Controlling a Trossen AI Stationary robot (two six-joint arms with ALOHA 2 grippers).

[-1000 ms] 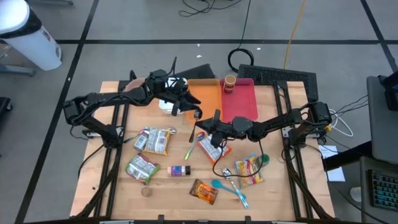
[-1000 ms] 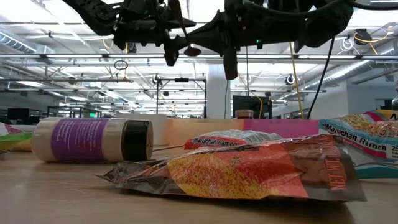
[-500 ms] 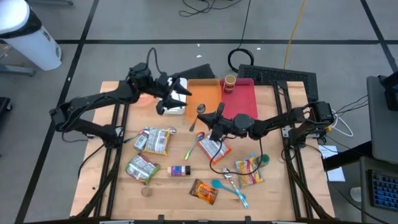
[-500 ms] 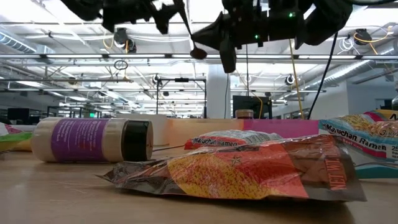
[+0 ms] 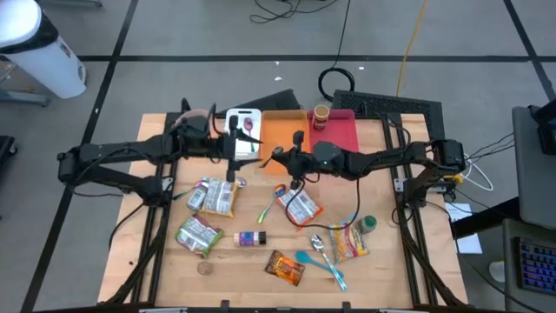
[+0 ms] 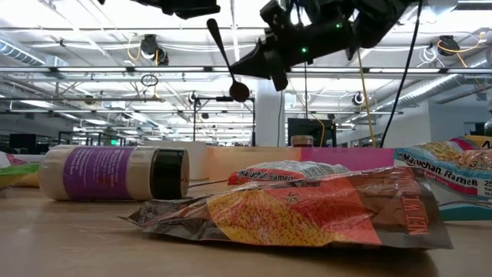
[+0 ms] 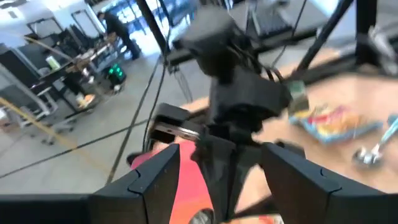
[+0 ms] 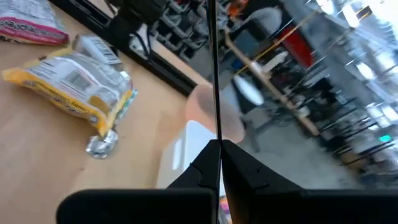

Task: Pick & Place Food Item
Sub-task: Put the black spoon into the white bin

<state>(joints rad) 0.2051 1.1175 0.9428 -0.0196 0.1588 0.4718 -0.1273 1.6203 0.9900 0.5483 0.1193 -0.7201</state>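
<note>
My right gripper (image 5: 281, 156) is shut on a dark spoon (image 6: 223, 54) high above the table's middle. In the low view the spoon slants, with its bowl (image 6: 240, 91) low and its handle end up. In the right wrist view the thin handle (image 8: 213, 74) stands out beyond the shut fingers (image 8: 214, 148). My left gripper (image 5: 235, 149) is open and empty just left of the spoon, and in the left wrist view its two fingers (image 7: 155, 180) frame the right arm's gripper. A ramen packet (image 5: 300, 207) lies flat on the table below the right gripper. My right gripper pinches the spoon's handle (image 8: 214, 134) between its two shut fingers, close to the bowl end as the low view shows (image 6: 231, 71). The fingers come from the table's right, about level. The spoon is lifted clear and tilted, its long handle sticking out past the fingertips.
An orange tray (image 5: 287, 130), a red tray (image 5: 340, 143) and a cup (image 5: 321, 115) are at the far side, and a white board (image 5: 243, 120) lies by the left gripper. Ramen packets (image 5: 213, 196), a snack bag (image 5: 285, 267), a purple-labelled bottle (image 5: 252, 237) and plastic spoons (image 5: 323, 261) lie on the near half.
My left gripper has drawn back toward the table's left edge, away from the spoon. My right gripper has gone toward the far edge with the spoon. The spoon has tipped, so that its bowl hangs lower and its handle points up.
</note>
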